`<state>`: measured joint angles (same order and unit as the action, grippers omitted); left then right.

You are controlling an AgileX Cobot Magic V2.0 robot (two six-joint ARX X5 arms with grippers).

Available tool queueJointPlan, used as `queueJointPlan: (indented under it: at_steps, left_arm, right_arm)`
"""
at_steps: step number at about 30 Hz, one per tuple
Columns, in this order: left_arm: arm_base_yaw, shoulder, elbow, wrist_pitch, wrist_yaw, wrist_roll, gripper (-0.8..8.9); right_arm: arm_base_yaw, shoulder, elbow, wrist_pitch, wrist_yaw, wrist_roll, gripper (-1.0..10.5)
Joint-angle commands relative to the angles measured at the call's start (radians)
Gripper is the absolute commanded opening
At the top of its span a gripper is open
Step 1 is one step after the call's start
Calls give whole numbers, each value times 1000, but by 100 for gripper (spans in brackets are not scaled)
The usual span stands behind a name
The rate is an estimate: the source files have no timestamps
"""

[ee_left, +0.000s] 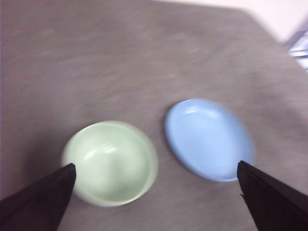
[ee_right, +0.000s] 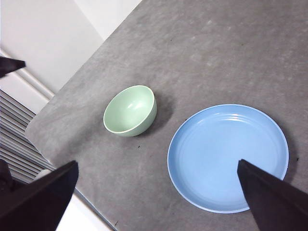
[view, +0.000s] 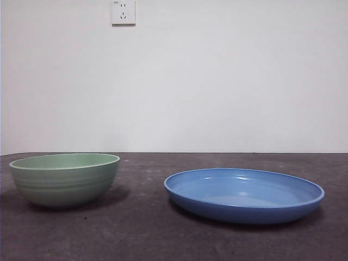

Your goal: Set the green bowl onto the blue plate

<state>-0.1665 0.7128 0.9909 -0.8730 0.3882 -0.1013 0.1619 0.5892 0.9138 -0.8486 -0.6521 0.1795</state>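
- The blue plate (view: 244, 194) sits nearest, at the lower right of the front view, flat on the dark desk (view: 147, 234).
- The green bowl (view: 64, 179) stands upright at the lower left, apart from the plate.
- Both sets of fingers hang high above, spread wide, holding nothing.
- A wall socket (view: 123, 11) is at the top.

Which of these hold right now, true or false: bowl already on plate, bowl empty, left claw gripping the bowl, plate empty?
1. The green bowl sits on the blue plate: false, it stands beside it on the table, apart.
2. The bowl is empty: true.
3. The left claw grips the bowl: false, it hangs open above it, holding nothing.
4. The plate is empty: true.
5. The right claw is open: true.
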Motion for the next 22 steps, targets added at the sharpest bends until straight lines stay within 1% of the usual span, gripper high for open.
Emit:
queueJointPlan:
  at_steps: [1, 5, 8, 13, 22]
  left_arm:
    - [-2, 70, 19, -19, -64, 14, 686]
    - [-2, 191, 19, -20, -67, 16, 686]
    - [-2, 291, 19, -4, -68, 45, 686]
    - [-1, 475, 19, 55, -105, 64, 685]
    - [-1, 756, 19, 173, -106, 71, 684]
  right_arm:
    - [2, 3, 18, 9, -3, -7, 609]
    - [2, 3, 18, 9, -3, -7, 608]
    - [2, 3, 18, 9, -3, -7, 609]
    - [2, 3, 18, 9, -3, -4, 608]
    - [2, 3, 18, 9, -3, -4, 609]
